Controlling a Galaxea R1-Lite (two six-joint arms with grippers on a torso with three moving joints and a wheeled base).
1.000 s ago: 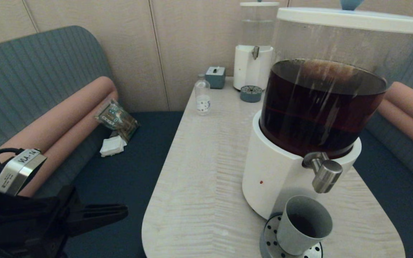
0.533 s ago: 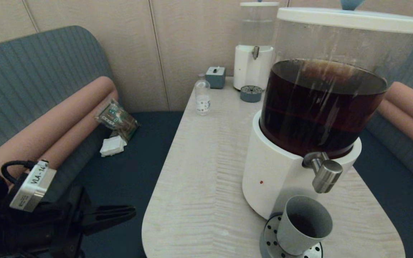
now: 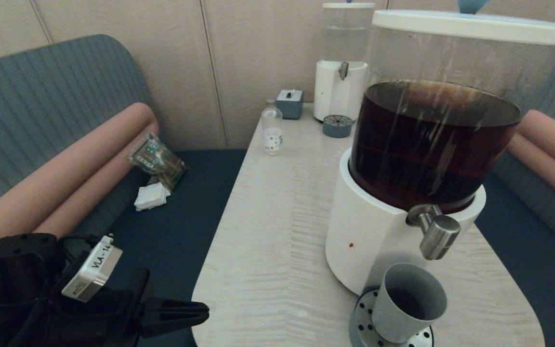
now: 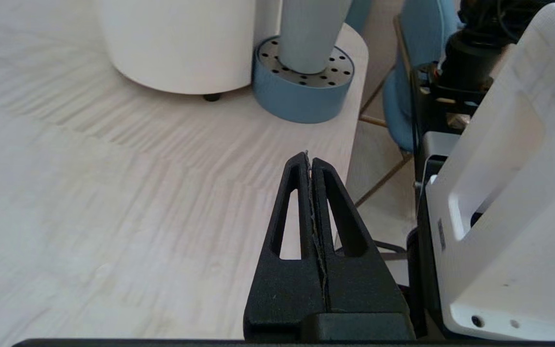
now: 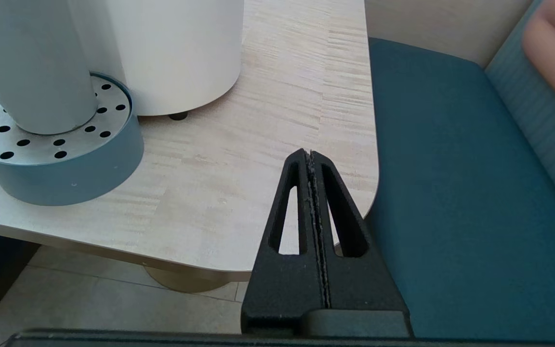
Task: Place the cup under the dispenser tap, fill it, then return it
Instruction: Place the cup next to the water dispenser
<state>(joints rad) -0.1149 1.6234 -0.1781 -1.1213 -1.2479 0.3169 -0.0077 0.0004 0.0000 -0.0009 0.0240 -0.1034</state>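
So we've got the small matte grey tapered cup (image 3: 405, 302) sitting on the round perforated blue-grey drip tray (image 3: 362, 327), right under the stubby brushed-steel dispenser tap (image 3: 435, 235). Our left gripper (image 3: 203, 311) hangs at the pale wood table's (image 3: 277, 231) near-left edge, jaws pressed together, holding nothing. Right gripper (image 5: 310, 155) is clamped together too, empty, near the table's near-right corner.

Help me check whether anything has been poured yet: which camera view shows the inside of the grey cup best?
The head view: it looks down into the cup, standing on the perforated drip tray below the dispenser tap, though its bottom is too shadowed to judge. Both wrist views show only the cup's outer wall, cut off above.
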